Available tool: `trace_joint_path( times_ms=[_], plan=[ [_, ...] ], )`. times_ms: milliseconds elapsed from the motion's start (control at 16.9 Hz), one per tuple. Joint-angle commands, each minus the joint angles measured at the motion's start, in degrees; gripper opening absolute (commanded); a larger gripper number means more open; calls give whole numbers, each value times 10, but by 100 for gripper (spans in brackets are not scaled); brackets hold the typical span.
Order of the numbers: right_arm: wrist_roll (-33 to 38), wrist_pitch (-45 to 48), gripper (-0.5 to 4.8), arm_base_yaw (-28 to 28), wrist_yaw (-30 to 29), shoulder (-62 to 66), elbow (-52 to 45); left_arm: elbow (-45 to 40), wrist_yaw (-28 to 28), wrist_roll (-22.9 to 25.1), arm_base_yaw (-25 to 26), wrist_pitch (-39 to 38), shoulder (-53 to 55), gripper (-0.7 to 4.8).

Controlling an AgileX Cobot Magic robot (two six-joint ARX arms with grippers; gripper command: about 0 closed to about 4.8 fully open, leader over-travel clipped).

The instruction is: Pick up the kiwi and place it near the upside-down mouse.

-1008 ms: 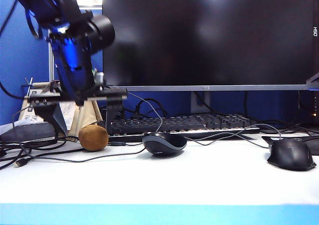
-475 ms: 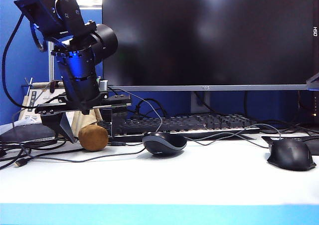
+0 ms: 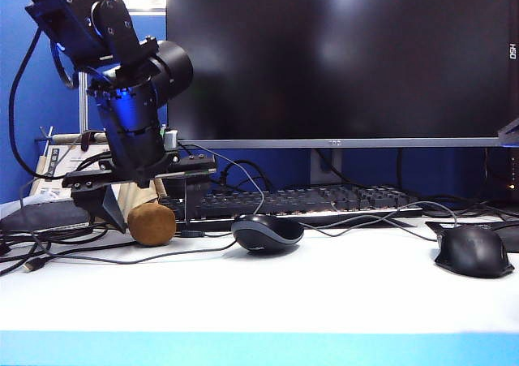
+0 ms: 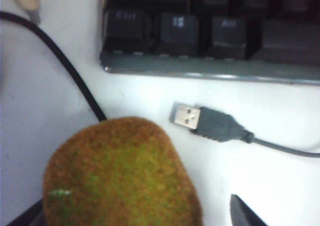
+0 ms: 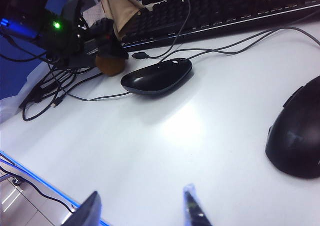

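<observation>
In the exterior view the left gripper (image 3: 144, 194) hangs low over the left end of the white table (image 3: 324, 293), and its dark body is above the kiwi (image 3: 152, 224), and the whole fruit shows there. The left wrist view cuts the kiwi (image 4: 120, 173) off at the frame edge, and of the fingers only a dark tip (image 4: 245, 215) on one side and a sliver on the other can be seen; they stand wide apart with the kiwi between them, and whether either one touches it cannot be told. The kiwi sits on the table just in front of the keyboard (image 3: 300, 201), beside a loose USB plug (image 4: 200, 121) and a black cable (image 4: 70, 75). The upside-down mouse (image 3: 268, 232) lies near the kiwi toward the table's middle, not touching it. The right gripper (image 5: 142, 211) is seen only as two tips, spread apart with nothing between them, above bare table; a bulkier black mouse (image 3: 473, 251) lies well apart at the right, cut off in the right wrist view. Behind stands a dark monitor (image 3: 340, 58).
</observation>
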Motion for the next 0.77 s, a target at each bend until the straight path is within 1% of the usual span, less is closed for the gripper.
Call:
trace_joint_path(
  times_ms=[59, 237, 415, 475, 534, 653, 712, 771],
  plan=[
    [1, -2, 211, 1, -4, 0, -2, 1, 0, 3, 0, 4, 0, 479],
    [2, -2, 211, 1, -17, -1, -2, 2, 1, 3, 0, 3, 0, 479],
    [3, -3, 211, 1, -19, -1, -2, 2, 0, 3, 0, 4, 0, 479],
    [3, -3, 211, 1, -19, -1, -2, 2, -6, 3, 0, 4, 0, 456],
    [3, -3, 211, 1, -18, 0, -2, 2, -8, 4, 0, 4, 0, 376],
    [3, -3, 211, 1, -18, -1, -2, 2, -8, 5, 0, 4, 0, 252],
    [3, -3, 211, 1, -18, -1, -2, 2, -8, 5, 0, 4, 0, 221],
    [3, -3, 211, 1, -18, -1, -2, 2, -8, 10, 0, 4, 0, 172]
  ],
)
